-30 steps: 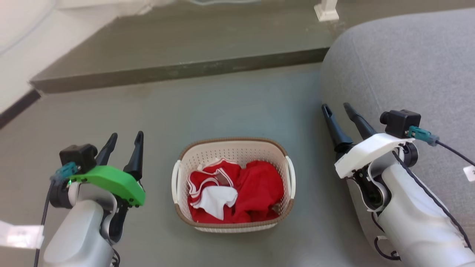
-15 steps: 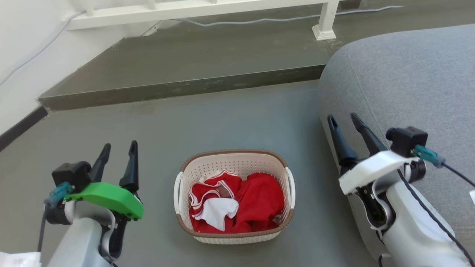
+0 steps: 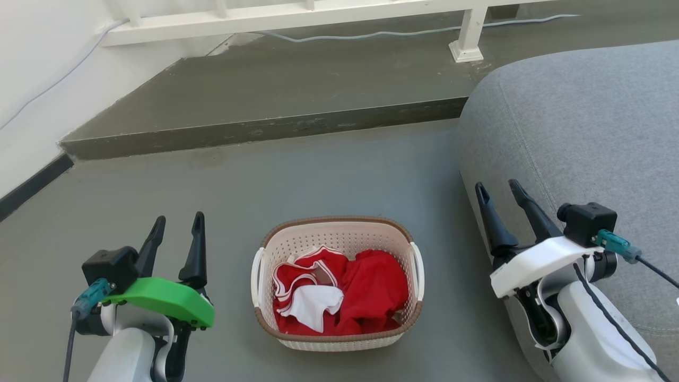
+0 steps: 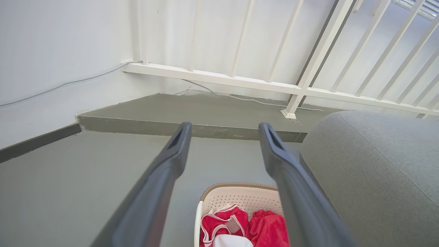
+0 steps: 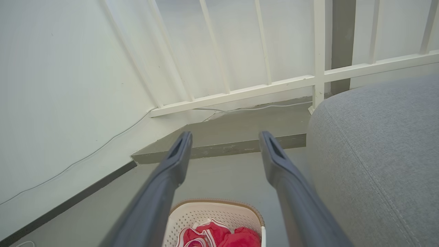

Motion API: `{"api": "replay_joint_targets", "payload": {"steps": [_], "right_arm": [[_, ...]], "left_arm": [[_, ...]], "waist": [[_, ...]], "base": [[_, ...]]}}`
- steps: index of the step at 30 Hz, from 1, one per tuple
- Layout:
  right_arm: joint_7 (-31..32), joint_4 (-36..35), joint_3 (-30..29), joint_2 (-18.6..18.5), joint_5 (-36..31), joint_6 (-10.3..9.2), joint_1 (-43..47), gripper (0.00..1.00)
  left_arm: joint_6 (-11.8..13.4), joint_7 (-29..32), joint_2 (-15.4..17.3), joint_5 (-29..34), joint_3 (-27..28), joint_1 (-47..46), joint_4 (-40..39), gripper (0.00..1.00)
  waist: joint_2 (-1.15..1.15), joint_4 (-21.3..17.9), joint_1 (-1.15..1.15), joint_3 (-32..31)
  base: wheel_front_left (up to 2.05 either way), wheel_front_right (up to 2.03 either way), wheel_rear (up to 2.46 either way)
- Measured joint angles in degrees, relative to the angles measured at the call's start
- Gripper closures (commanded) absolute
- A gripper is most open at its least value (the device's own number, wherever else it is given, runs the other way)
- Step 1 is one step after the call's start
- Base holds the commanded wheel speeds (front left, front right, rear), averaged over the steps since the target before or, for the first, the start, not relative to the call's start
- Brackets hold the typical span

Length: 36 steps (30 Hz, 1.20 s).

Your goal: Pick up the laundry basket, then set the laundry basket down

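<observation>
- The laundry basket [image 3: 339, 237] stands upright on the grey floor [image 3: 329, 170], low in the middle of the head view and roughly midway between the two arms.
- Inside it lies a crumpled heap of red clothes [image 3: 374, 284] with a white piece [image 3: 310, 302] tucked in. The load sits below the brown rim and does not cover either side handle.
- The white handles run along the basket's short sides: the left handle [image 3: 257, 276] faces the left arm and the right handle [image 3: 418, 270] faces the right arm.
- The left tool [image 3: 179, 218], under its green cover, is spread open with nothing between its fingers. It sits beside the basket, clear of it.
- The right tool [image 3: 497, 184], under its white cover, is likewise spread open and empty. It is apart from the basket and close against the grey sofa [image 3: 583, 132].
- Both tools point up and away from the basket, toward the raised step [image 3: 265, 127] and the white railing [image 3: 318, 13].
- Step in hand, as I judge it: the withdrawal after the basket has been set down, with nothing gripped any more.
- The next move likely calls for drawing both tools back a little and closing them empty, away from the handles, while the basket stays on the floor.
</observation>
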Motion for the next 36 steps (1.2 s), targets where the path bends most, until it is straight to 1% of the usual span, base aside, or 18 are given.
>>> {"api": "replay_joint_targets", "payload": {"steps": [3, 19, 30, 31, 36], "right_arm": [[0.0, -0.9, -0.3, 0.1, -0.5, 0.0, 0.9, 0.0], [0.0, -3.0, -1.6, 1.4, -2.4, 0.07, 2.3, 0.0], [0.0, -3.3, -2.3, 1.6, -3.5, 0.09, 3.2, 0.0], [0.0, -3.3, -2.3, 1.6, -3.7, 0.09, 3.2, 1.0], [0.1, -0.9, -1.9, 2.2, -3.6, 0.08, 5.4, 1.0]], "left_arm": [[0.0, 0.0, -0.7, 0.4, 0.9, 0.7, -0.8, 0.0], [-0.4, 0.0, -1.4, 1.9, 2.7, 2.5, -2.5, 0.0], [-1.3, 0.0, -2.2, 2.9, 3.2, 3.3, -3.0, 0.0], [-1.3, 0.0, -2.3, 2.9, 3.2, 3.3, -3.1, 1.0], [-1.3, 0.3, -3.0, 2.9, 3.0, 4.6, -0.2, 1.0]], "waist": [[0.0, 0.0, 0.0, 0.1], [0.0, -0.2, 0.0, 0.7], [0.0, -0.2, 0.0, 0.8], [0.0, -0.1, 0.0, 0.8], [0.0, -0.1, 0.0, 0.9]], "base": [[0.0, 0.0, 0.0], [0.0, 0.0, 0.0], [0.0, 0.0, 0.0], [0.0, 0.0, 0.0], [0.0, 0.0, 0.0]]}}
